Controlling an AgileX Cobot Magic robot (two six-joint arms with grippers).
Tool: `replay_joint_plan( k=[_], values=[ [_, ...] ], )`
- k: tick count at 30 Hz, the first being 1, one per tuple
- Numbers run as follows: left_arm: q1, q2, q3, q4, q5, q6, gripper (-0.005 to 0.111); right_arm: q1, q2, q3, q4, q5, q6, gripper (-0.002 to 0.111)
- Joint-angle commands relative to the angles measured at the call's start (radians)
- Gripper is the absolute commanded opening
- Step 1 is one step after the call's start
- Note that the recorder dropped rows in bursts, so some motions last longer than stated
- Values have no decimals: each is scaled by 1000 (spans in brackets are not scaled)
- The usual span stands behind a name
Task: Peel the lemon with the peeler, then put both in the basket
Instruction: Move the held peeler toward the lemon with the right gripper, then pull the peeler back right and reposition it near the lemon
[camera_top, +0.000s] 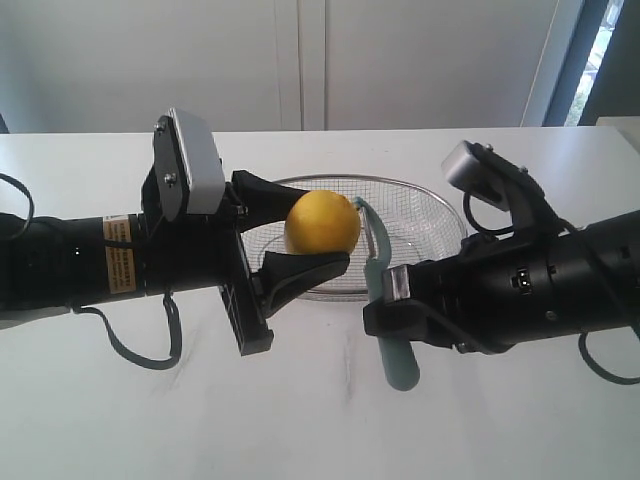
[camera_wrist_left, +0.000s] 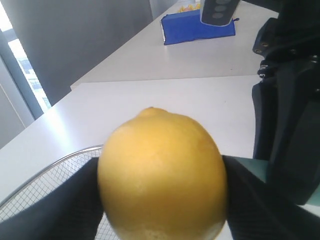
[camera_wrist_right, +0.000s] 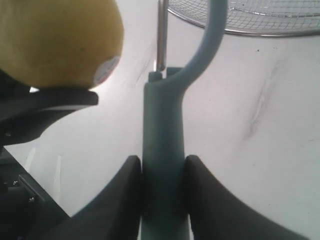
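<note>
Lemon (camera_top: 322, 222) is pinched in the left jaws near the basket (camera_top: 420, 210); right jaws pinch the peeler (camera_top: 378, 250).

Yellow lemon (camera_top: 322, 222) nr teal peeler (camera_top: 377, 255) blade

White table (camera_top: 300, 420), silver mesh basket (camera_top: 422, 214) resting on it

A white table (camera_top: 150, 430) is lit by daylight. Behind the table a pale panelled wall (camera_top: 130, 60) is seen, and past its far right corner a dark-framed window (camera_top: 600, 45). Beside the table a second white table (camera_wrist_left: 165, 62) is set, on which a blue box stands.
</note>
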Motion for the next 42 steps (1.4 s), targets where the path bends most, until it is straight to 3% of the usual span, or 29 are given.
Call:
replay_joint_plan(
  k=[1, 22, 30, 42],
  values=[
    [-3, -7, -5, 5, -24, -1, 0, 11, -2, 4, 18, -11, -12, 0],
    [-3, -7, -5, 5, -20, -1, 0, 11, 68, 4, 117, 29, -63, 0],
    [-3, -7, -5, 6, 63, -1, 0, 11, 68, 2, 122, 32, -65, 0],
    [-3, -7, -5, 6, 65, -1, 0, 11, 62, 2, 122, 26, -65, 0]
  ],
)
